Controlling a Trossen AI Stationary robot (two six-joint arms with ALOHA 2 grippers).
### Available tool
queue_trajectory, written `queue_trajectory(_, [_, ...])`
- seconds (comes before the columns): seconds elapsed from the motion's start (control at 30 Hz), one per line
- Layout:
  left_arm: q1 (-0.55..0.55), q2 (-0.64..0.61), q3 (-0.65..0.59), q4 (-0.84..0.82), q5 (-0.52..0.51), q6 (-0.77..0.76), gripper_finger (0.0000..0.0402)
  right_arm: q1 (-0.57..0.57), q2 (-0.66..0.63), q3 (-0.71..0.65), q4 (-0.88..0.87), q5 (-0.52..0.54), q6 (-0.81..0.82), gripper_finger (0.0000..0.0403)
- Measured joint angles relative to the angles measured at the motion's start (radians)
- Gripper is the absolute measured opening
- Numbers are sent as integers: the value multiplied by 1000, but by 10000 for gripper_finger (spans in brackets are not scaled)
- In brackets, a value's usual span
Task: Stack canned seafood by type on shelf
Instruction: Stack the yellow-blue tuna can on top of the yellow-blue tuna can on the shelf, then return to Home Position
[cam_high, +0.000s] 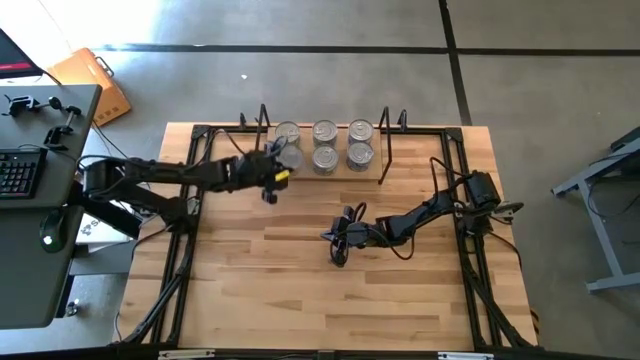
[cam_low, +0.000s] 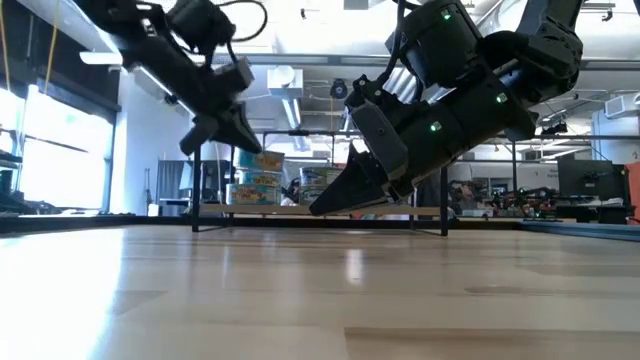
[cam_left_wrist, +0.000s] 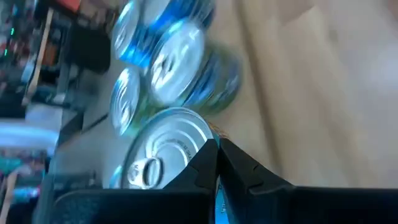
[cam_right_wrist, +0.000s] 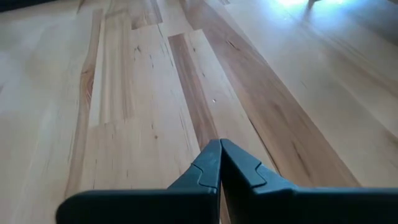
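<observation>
Right claw (cam_low: 318, 208) pinched closed, empty, just above light wooden tabletop (cam_high: 300, 280). Left claw (cam_high: 270, 190) closed too, beside short silver-topped round tins (cam_high: 324, 146) on low wire-ended wooden shelf (cam_high: 385, 150), prob. not touching.

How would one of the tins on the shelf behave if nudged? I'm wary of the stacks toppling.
The canned seafood looks short and round with flat silver tops, so a tin probably slides rather than tips. Those smooth metal lids may be slippery, so upper tins could shift off. On its side, one would likely roll along the shelf.

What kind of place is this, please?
Probably a robotics lab or workshop: a concrete floor with taped lines, a desk with a keyboard, and workbenches under exposed ceiling ducts behind the table.
</observation>
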Motion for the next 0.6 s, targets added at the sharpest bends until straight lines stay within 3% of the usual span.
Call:
queue_trajectory(0.33, [122,19,0,-15,151,-77,12,0,0,0,-3,0,0,0])
queue_trajectory(0.47, [122,19,0,-19,111,-67,39,0,0,0,-4,0,0,0])
queue_trajectory(0.6, [116,2,1,-25,-17,-70,66,0,0,0,-7,0,0,0])
